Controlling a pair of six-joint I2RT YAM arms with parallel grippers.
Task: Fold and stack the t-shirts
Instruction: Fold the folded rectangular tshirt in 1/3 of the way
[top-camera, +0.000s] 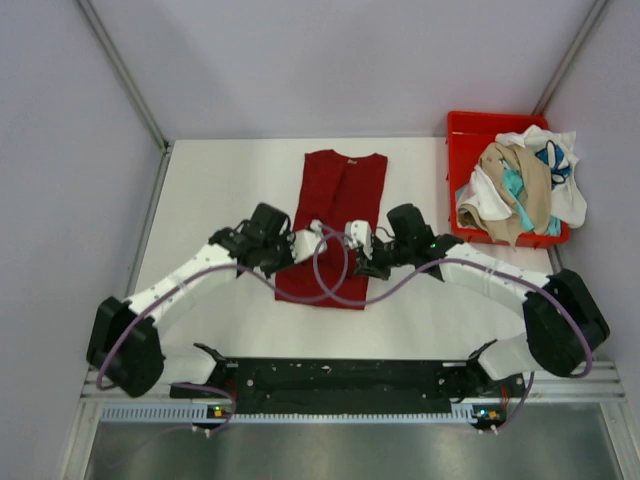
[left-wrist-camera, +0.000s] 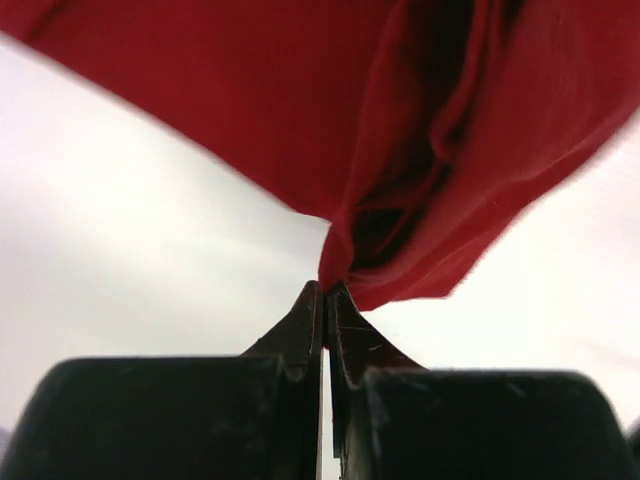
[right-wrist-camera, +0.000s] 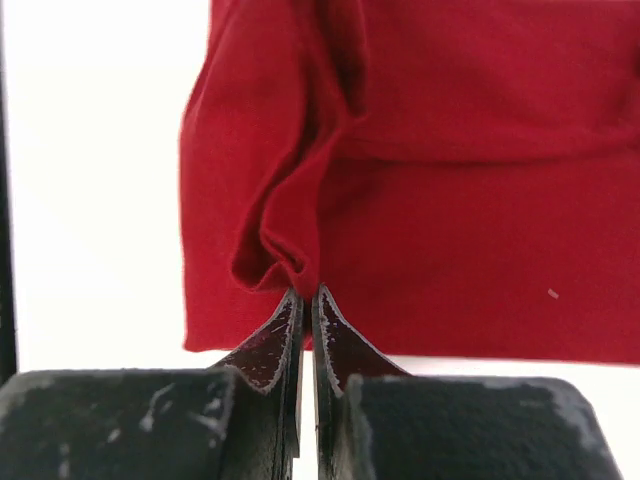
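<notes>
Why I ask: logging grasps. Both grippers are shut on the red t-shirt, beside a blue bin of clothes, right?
No: the top external view shows the bin is red. The left gripper and right gripper are shut on the red t-shirt.

We see the t-shirt (top-camera: 335, 195) as plain dark red with no print, both at the tips and beyond them. The left pincer (left-wrist-camera: 325, 292) and right pincer (right-wrist-camera: 307, 296) are black with grey scuffs. Right of the right pincer, the bin (top-camera: 455, 170) is bright red and its clothes pile (top-camera: 520, 190) is white, beige and teal. The table (top-camera: 220, 190) under both is white. The cables (top-camera: 335, 298) are lilac.
</notes>
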